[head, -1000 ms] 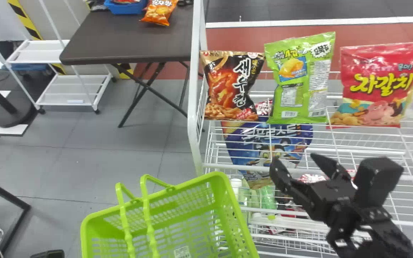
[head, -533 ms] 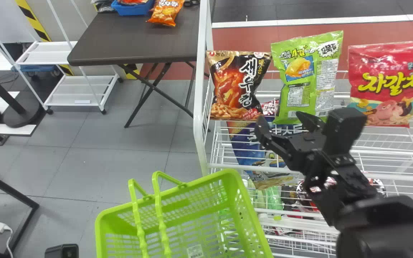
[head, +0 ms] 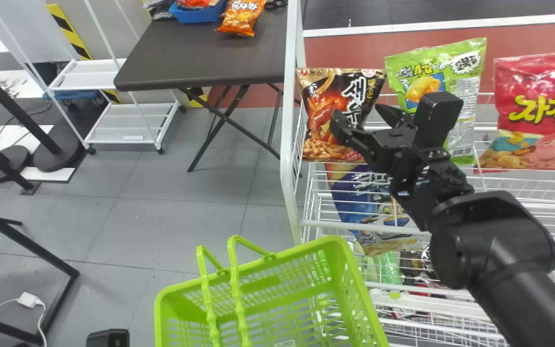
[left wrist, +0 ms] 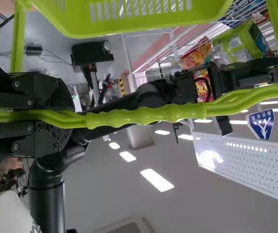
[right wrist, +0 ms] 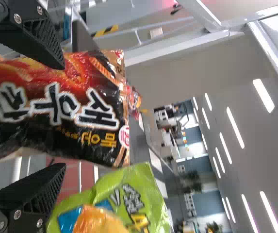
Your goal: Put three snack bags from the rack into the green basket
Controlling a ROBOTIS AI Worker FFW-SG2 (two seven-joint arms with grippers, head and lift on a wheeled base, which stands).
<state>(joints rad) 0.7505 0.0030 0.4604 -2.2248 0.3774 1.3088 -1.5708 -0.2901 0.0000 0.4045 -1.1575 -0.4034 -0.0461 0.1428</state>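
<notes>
Basket [head: 161,318], green plastic, sits at the bottom centre of the head view, its handles [head: 238,289] standing up. The white wire rack [head: 288,130] takes the right side, with a black snack bag [head: 322,103] upright on its upper shelf, right of the frame's top centre; a green snack bag [head: 465,91] stands next along and a red snack bag [head: 545,115] nearer the right edge. The right gripper [head: 362,116] reaches in front of the black bag, jaws spread. In the left wrist view, the left gripper [left wrist: 63,119] has its jaws clenched around the handles, so that arm serves as basket holder. In the right wrist view, the right jaws stand wide to either side of the black bag, grasping nothing; whether either touches the film I cannot tell. Lining up a pick looks like the step in hand. The bag should be very light, a soft air pillow over brittle crisps, its glossy film apt to slip. Best hold is across the plump middle, squeezed just enough to dent it: too hard may crush crisps or pop a seam, and a careless pull could knock the green neighbour.
</notes>
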